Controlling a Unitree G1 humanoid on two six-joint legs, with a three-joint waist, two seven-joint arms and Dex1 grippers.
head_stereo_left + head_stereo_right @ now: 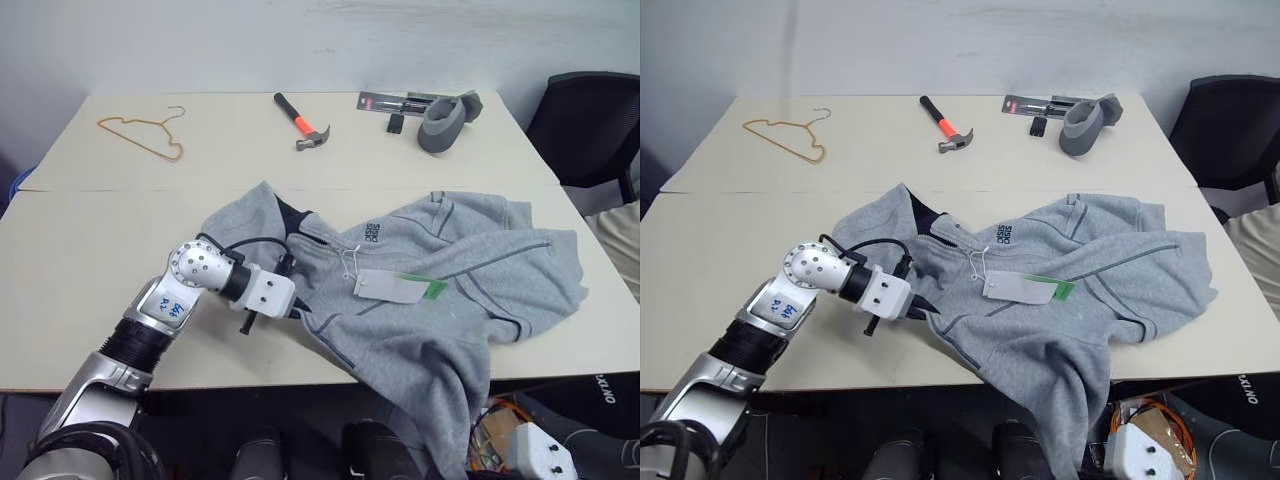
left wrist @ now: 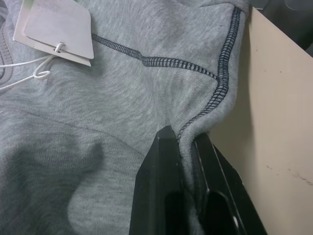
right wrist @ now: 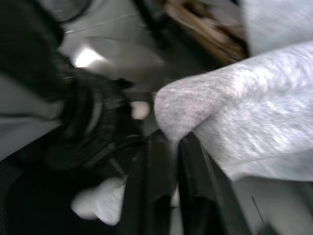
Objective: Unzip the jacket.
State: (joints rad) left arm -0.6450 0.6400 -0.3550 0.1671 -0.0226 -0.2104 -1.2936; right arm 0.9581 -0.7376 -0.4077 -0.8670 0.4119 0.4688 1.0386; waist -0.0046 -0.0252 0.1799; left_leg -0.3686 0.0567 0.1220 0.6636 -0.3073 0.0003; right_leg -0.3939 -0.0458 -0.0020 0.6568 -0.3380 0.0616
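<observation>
The jacket [image 1: 440, 290] is lying spread across the table [image 1: 90, 250], its lower part hanging over the near edge; the left gripper [image 2: 185, 147] is pinching its seamed edge; the right gripper [image 3: 173, 147] is nipping a fold of grey fleece, how firmly I cannot tell; a hang tag [image 1: 395, 287] is resting on the chest; a hammer [image 1: 300, 122] and hanger [image 1: 145, 135] are lying beyond.

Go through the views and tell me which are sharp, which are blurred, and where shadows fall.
Left eye view: sharp, evenly lit; soft shadow under the left gripper beside the jacket. Left wrist view: crisp seam stitching, dark fold shadow in the fleece. Right wrist view: smeared by motion blur, dark surroundings, fleece brightly lit.
</observation>
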